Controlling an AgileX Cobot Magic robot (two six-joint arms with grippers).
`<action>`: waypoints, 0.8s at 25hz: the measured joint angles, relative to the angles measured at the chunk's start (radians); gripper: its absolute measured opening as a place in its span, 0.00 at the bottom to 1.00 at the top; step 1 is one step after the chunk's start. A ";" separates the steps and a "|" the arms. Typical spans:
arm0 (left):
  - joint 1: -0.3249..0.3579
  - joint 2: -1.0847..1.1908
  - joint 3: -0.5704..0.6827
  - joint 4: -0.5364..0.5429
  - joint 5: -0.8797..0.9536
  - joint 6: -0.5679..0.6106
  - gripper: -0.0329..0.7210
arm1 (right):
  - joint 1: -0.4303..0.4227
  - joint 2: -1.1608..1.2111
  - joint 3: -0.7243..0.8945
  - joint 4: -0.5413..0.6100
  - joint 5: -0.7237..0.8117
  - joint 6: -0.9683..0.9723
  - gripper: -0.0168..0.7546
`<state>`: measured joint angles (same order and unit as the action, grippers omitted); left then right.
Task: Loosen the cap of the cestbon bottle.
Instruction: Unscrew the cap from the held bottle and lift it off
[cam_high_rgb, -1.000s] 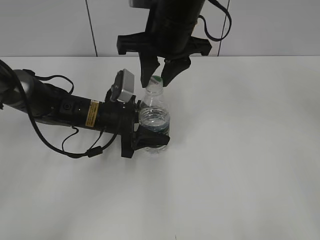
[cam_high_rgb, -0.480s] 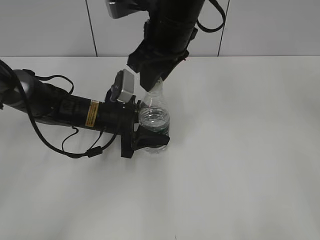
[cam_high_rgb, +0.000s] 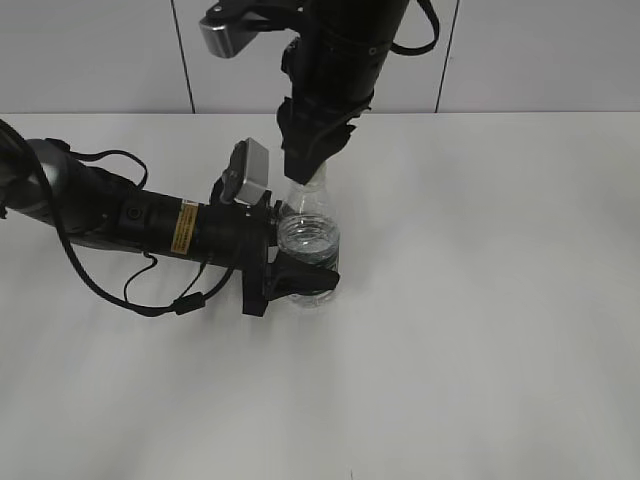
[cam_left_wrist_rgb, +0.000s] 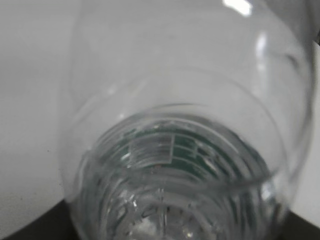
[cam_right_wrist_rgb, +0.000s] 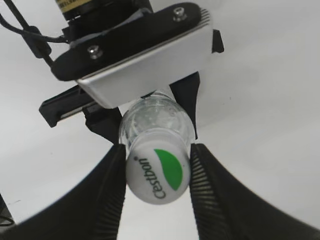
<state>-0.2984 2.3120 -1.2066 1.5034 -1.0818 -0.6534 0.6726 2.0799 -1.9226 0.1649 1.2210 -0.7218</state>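
Table (cam_high_rgb: 480, 330): plain white surface filling the lower part of the exterior view; no markings are seen.

Left gripper (cam_high_rgb: 300, 275): reaches in from the left edge of the exterior view; its jaws are clamped on the lower body of the bottle. A yellow sticker is carried on the arm; its text is too small to read.

Right gripper (cam_right_wrist_rgb: 157, 172): descends from the top centre of the exterior view; its jaws are closed on the sides of the cap.

Bottle (cam_high_rgb: 308, 235): clear plastic, upright, centre left of the exterior view. A green label band is seen through the plastic in the left wrist view; its print is unreadable.

Cap (cam_right_wrist_rgb: 157, 171): white, at the lower centre of the right wrist view, marked with a green leaf and "Cestbon".

Handling note: the twist is judged best made about the bottle's axis, with the lower grip held firm so the body is not spun or crushed.
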 joint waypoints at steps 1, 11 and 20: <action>0.000 0.000 0.000 0.000 0.000 0.000 0.59 | 0.000 0.000 0.000 0.000 -0.001 -0.026 0.41; 0.000 0.000 0.000 0.004 0.001 0.001 0.59 | 0.000 0.000 0.000 0.007 0.000 -0.236 0.40; 0.000 0.000 -0.003 0.024 0.002 0.001 0.59 | 0.000 0.000 0.000 0.011 0.003 -0.322 0.40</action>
<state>-0.2984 2.3120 -1.2092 1.5276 -1.0797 -0.6523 0.6726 2.0799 -1.9226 0.1756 1.2239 -1.0437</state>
